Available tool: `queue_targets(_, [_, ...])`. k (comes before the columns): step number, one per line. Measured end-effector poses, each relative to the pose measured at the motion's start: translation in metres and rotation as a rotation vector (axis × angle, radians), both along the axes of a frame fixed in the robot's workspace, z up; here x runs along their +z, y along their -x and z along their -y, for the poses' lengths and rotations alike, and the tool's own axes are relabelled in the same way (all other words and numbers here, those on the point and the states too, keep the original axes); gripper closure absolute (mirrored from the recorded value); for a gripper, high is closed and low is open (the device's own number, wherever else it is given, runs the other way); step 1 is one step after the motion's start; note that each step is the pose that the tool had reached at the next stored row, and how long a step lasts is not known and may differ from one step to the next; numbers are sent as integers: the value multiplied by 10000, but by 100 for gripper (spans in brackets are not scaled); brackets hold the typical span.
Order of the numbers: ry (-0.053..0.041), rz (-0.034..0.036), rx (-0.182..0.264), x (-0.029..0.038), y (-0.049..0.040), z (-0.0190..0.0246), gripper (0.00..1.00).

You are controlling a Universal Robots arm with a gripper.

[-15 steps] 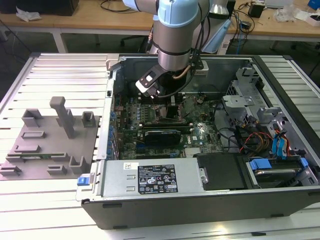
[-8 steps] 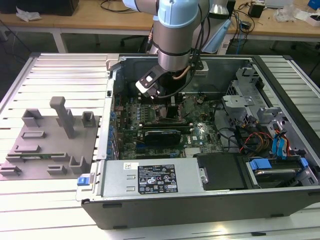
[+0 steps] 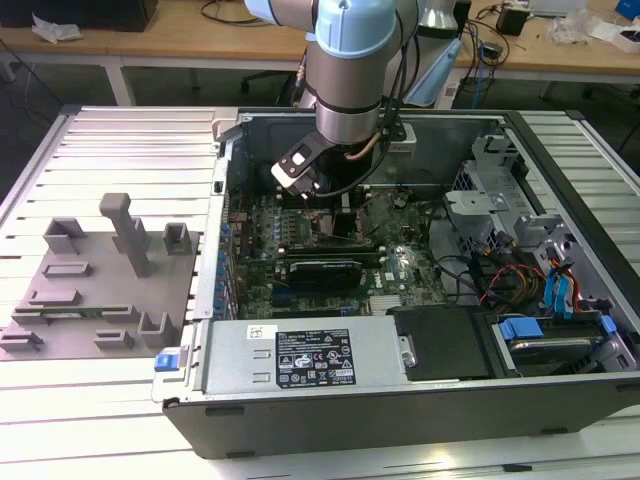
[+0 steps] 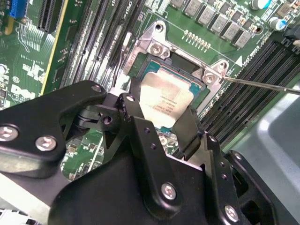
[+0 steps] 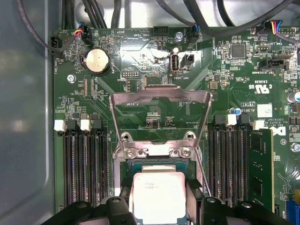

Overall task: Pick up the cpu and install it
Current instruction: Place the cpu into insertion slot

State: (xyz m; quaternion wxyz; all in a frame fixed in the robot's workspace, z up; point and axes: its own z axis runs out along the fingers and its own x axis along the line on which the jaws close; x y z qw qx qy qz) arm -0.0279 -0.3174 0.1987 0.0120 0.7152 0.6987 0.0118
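The exterior view gave the big picture: the arm (image 3: pixel 345 70) came almost straight down into the open case (image 3: pixel 350 425), wrist just above the motherboard (image 3: pixel 400 265), with the case lying on the slatted table (image 3: pixel 100 390) and a grey fixture tray (image 3: pixel 100 290) well off to the exterior view's left. What it hid under the wrist, both wrist views showed.

In the first wrist view the cpu (image 5: pixel 159 197) sat squarely over the socket (image 5: pixel 157 152), silvery top up, and the tool (image 5: pixel 160 205) was closed on it, one black finger against each of two opposite edges. The load plate (image 5: pixel 159 93) stood flipped up and open past the socket, and that view also caught the coin battery (image 5: pixel 97 61) and a memory module (image 5: pixel 260 168) off to one side.

The second wrist view looked along the tool (image 4: pixel 161 112) from behind, so the fingers (image 4: pixel 140 136) covered the near part of the cpu (image 4: pixel 169 101). It did show the thin lever (image 4: pixel 262 84) swung out clear of the socket.

Room was tight: memory slots (image 5: pixel 84 159) ran close along both sides of the socket. I couldn't tell whether the chip was fully seated or just above the socket
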Motion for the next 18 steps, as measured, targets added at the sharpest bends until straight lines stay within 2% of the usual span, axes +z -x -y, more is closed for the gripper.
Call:
queue_targets(9, [3,1,-1,-1,0,1,47])
queue_targets(10, [-4,3,-1,-3,0,0,45])
queue_targets(11, [-2,2,-1,-2,0,0,39])
queue_targets(15, [-1,1,0,0,0,0,39])
queue_targets(18, [-2,2,-1,60,0,0,39])
